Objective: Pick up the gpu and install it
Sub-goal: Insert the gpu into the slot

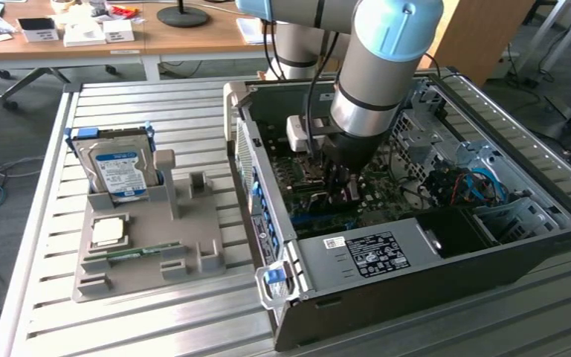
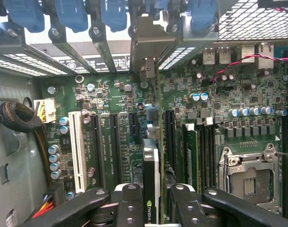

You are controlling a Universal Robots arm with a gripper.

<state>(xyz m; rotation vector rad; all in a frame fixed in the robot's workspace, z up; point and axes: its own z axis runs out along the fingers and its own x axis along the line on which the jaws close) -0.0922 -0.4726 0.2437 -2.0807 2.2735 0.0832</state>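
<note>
Deep inside the open computer case (image 1: 523, 245), right of centre in the exterior view, the arm reaches down so that its gripper (image 1: 337, 190) sits just above the motherboard (image 1: 385, 201). In the wrist view the gripper (image 2: 151, 201) is clamped on the gpu (image 2: 151, 175), which is seen edge-on: the two black fingers (image 2: 129, 203) press on either side of the thin card, and a green logo shows on its upper edge between them. The card stands upright over the green motherboard (image 2: 115, 90), its lower edge in line with a slot position well to the right of the long white slot (image 2: 77, 151), and its silver bracket (image 2: 151, 42) reaches up to the slot openings at the rear of the case, under the row of blue clips (image 2: 113, 14). How far the card sits in the slot cannot be told.

On the slatted table (image 1: 166, 327), at the left of the exterior view, a grey holder tray (image 1: 152, 256) carries an upright hard drive (image 1: 119, 171) with a blue-white label, a processor chip (image 1: 107, 232) and a memory stick (image 1: 131, 253).
</note>
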